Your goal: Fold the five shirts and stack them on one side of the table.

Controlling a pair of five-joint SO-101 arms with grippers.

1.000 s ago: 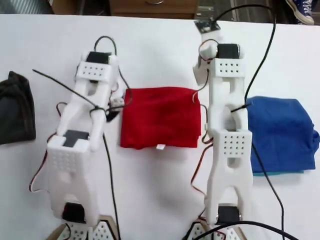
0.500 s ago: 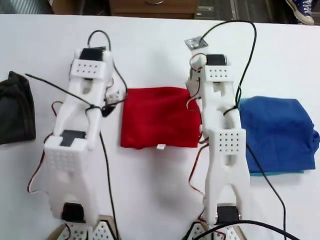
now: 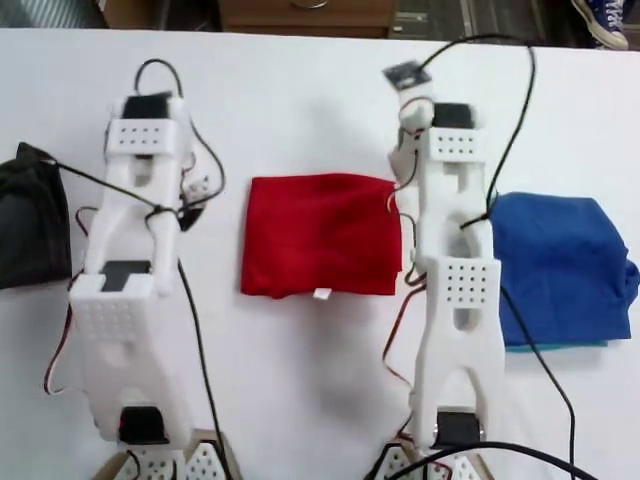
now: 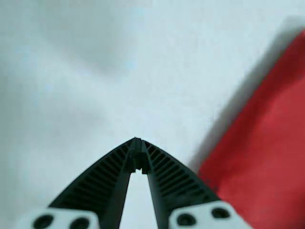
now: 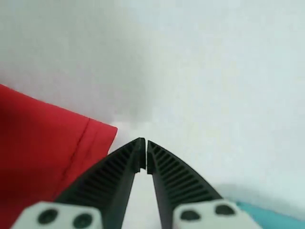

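**Red shirt folded; stacking next**

Both are pinched closed and empty: left gripper (image 4: 138,157) beside the folded red cloth shirt (image 3: 320,235), right gripper (image 5: 144,155) at its corner. Past the right one lies a folded blue cloth shirt (image 3: 555,265). Next, likely: open, grip red, stack it.

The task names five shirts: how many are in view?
3. A dark shirt lies at the far left, a red shirt in the middle, and a blue shirt at the right. A teal edge under the blue one may be another; others may be hidden.

No legible txt — no labels, nos. or signs.
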